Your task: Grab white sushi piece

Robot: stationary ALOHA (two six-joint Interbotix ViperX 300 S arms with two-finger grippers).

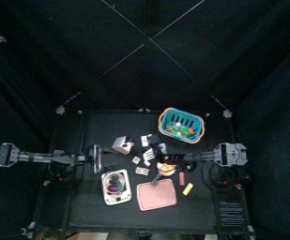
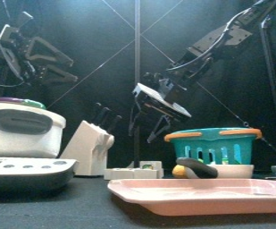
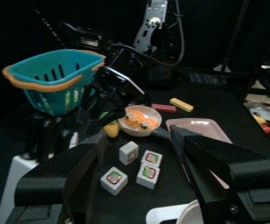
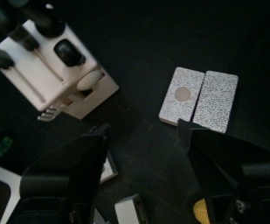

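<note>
Black table (image 1: 110, 127) in curtained pen. Top view: sushi pieces (image 1: 144, 165) at centre, teal basket (image 1: 181, 121) upper right, pink tray (image 1: 159, 195) lower centre. Front view: right gripper (image 2: 162, 100) mid-frame, raised, jaws apart, empty. Left wrist view: left gripper (image 3: 135, 179) jaws apart; white sushi piece (image 3: 128, 151) lower centre. Right wrist view: sushi pair (image 4: 200, 97) right of centre.
</note>
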